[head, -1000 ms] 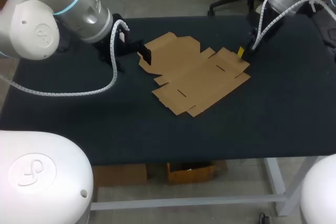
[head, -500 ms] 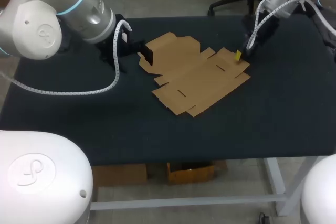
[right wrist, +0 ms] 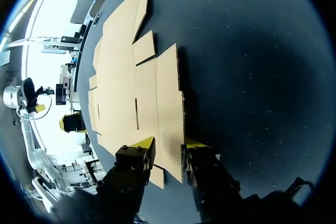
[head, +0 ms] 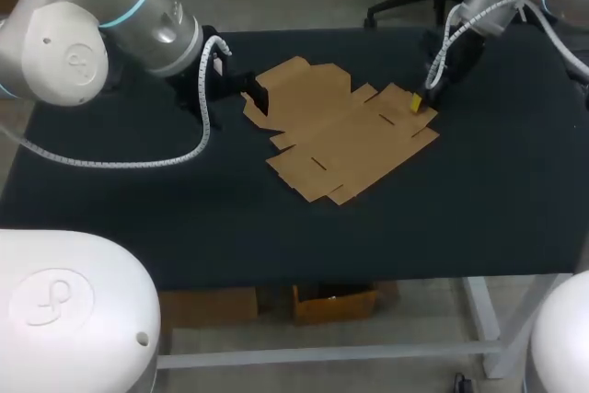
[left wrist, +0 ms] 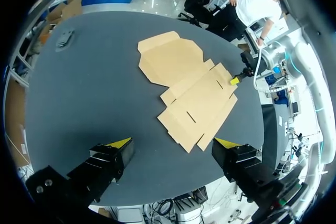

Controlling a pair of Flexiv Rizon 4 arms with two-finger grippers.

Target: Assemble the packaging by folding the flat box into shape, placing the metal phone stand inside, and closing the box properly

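Left tool (left wrist: 172,143) gapes empty; right tool (right wrist: 168,143) straddles the flat box (right wrist: 121,87) edge, grip unclear.

Soft, even overhead light leaves the matte black tabletop (head: 138,218) dull and dark, while the flat brown cardboard box blank (head: 340,135) shows pale with only thin, faint shadows along its edges. The glossy white left arm (head: 64,52) carries gentle highlights. In the right wrist view the brightness past the table's far edge burns out to white.
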